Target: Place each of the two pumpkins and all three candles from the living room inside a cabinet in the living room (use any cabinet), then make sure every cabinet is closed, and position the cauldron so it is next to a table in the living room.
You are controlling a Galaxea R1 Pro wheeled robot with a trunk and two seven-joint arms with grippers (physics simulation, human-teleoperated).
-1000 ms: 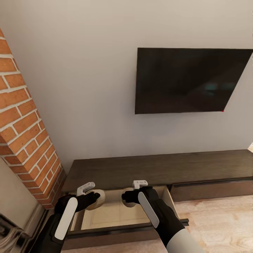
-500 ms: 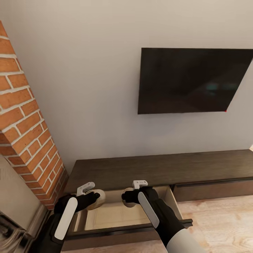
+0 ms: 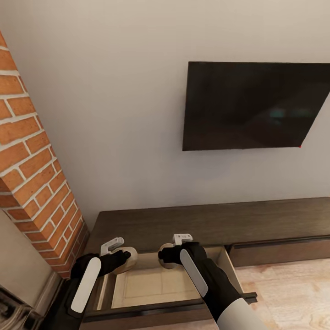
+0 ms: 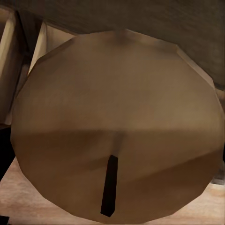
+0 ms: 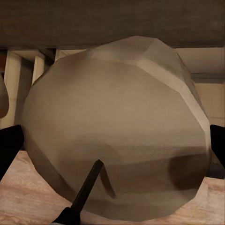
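At the left edge of the head view a red brick fireplace column [image 3: 34,174] runs diagonally down to the floor, close beside the left end of the long dark-brown cabinet [image 3: 206,220] along the plain wall. In the lower left of the frame the cabinet's left drawer [image 3: 156,284] stands pulled open, its pale wooden bottom bare in the middle. The left claw [image 3: 120,255] holds a beige candle [image 3: 127,258] over the drawer's back left corner. Just right of it, the right claw [image 3: 170,255] grips a second candle [image 3: 166,256] over the drawer's back. A dark television [image 3: 256,105] hangs upper right. Light plank floor [image 3: 293,293] lies open at lower right.
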